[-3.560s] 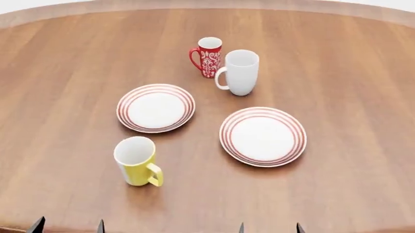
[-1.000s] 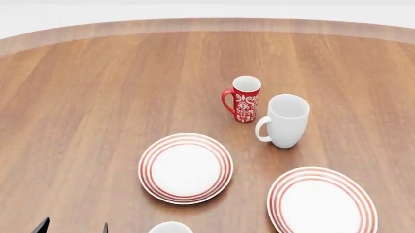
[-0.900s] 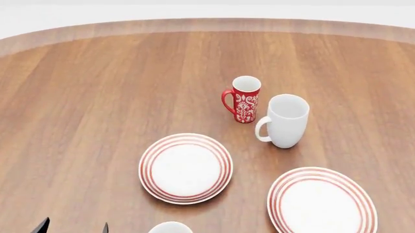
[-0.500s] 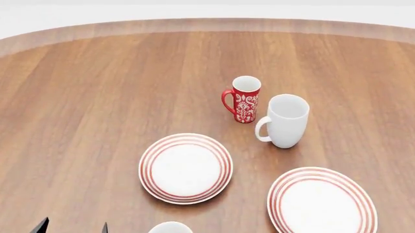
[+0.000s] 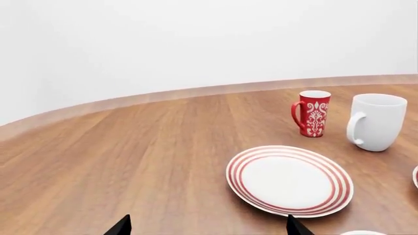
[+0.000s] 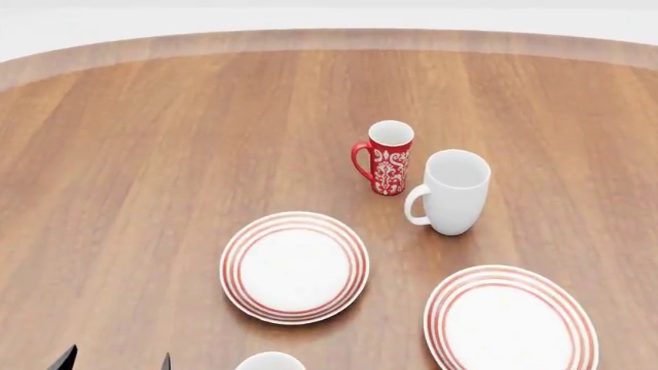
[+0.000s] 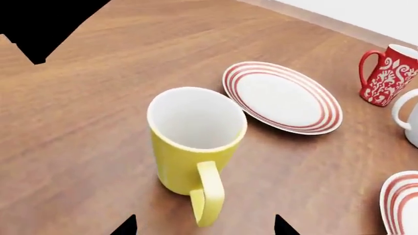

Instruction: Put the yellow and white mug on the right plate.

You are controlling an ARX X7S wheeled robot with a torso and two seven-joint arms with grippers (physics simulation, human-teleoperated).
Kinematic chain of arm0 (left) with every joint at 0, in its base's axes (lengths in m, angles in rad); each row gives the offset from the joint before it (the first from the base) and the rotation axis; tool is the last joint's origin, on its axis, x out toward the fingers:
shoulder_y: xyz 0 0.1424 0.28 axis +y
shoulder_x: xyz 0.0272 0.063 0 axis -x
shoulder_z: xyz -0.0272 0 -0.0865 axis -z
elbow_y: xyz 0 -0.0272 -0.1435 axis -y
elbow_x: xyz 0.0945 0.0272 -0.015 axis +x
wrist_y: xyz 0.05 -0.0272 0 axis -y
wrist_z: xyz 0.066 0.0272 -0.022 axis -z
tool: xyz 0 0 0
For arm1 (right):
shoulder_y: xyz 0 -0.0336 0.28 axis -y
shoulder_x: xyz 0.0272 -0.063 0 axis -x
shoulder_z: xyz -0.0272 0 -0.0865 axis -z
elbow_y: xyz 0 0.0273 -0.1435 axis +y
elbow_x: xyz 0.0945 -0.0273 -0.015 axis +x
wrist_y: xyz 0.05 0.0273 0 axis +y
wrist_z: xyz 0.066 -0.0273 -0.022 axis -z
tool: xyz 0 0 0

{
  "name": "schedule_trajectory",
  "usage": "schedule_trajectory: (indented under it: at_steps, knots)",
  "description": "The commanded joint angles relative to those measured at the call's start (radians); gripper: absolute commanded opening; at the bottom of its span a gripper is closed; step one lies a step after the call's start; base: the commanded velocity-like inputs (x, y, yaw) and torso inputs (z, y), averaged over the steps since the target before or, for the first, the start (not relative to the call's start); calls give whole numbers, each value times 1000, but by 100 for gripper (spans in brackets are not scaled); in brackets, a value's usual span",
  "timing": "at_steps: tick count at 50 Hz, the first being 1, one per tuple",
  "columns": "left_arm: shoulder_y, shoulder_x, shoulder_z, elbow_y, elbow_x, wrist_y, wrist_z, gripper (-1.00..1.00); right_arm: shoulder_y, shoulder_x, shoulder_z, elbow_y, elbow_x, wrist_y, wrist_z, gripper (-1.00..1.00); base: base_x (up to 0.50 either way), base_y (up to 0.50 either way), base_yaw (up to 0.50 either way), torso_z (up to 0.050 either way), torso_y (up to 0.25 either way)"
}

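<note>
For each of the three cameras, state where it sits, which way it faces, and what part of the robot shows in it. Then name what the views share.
Head view: high on the robot, looking forward and down over the table; only the left gripper tips show.
Left wrist view: low near the tabletop, facing the left plate, red patterned mug and white mug; two fingertips show.
Right wrist view: just above the yellow and white mug, handle nearest; the right gripper tips show.
Shared: all three show the left plate and red mug.
</note>
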State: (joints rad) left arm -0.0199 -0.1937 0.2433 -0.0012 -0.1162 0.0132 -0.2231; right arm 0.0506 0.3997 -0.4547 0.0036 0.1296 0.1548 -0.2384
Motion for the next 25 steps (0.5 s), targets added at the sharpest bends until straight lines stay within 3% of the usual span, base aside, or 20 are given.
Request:
schedule_trajectory:
  at_steps: [1, 25]
  knots:
    - [-3, -4, 6, -4, -4, 2, -5, 100, 50, -19, -13, 60, 16, 14, -30, 100, 0, 0, 0, 0, 0]
    - [-4, -12, 18, -5, -12, 6, -15, 100, 132, -53, -28, 171, 15, -1, -49, 100, 0, 0, 0, 0, 0]
